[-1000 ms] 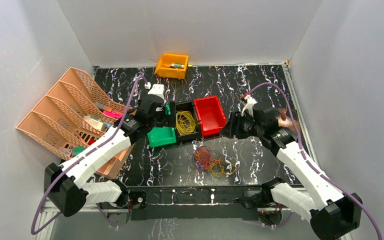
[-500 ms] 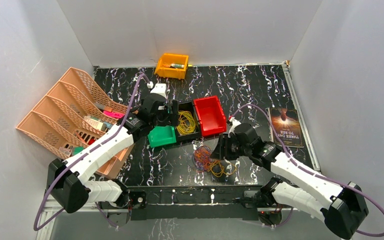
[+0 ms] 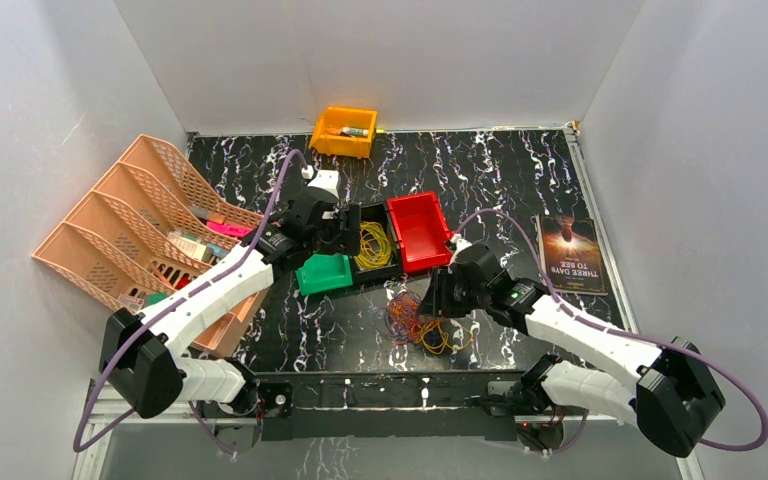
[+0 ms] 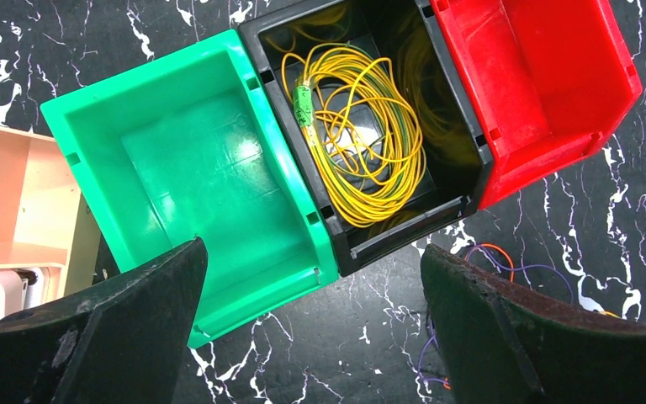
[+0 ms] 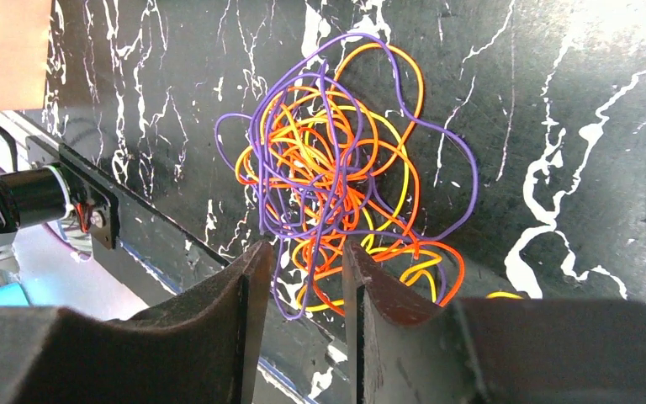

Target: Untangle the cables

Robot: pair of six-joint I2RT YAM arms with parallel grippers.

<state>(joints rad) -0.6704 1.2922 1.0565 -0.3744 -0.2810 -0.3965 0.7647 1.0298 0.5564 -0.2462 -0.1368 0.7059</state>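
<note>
Surface (image 3: 520, 180): black with white veins; it carries everything below.
File rack (image 3: 110, 220): peach mesh, at the left edge, tilted, with small items in its slots.
Left tool (image 4: 309, 252): fingers wide apart, hanging above the seam between the green and black bins, holding nothing.
Right tool (image 5: 303, 252): fingers a narrow gap apart, low over the near edge of the tangle; strands show in the gap, but it is hard to tell whether either finger touches them.
Book (image 3: 572, 253): flat by the right edge, well apart from the bins.
Red bin (image 4: 547, 93): rightmost of a row of three bins, touching the black one.
Black bin (image 4: 404, 231): middle of the row.
Green bin (image 4: 193, 160): left of the row, against the black bin.
Orange bin (image 3: 340, 147): alone at the far edge.
Tangled cables (image 5: 336, 168): purple, orange and yellow loops knotted together on the bare surface, just in front of the black and red bins.
Yellow cable (image 4: 362, 143): a neat coil with a green band, lying inside the black bin.
</note>
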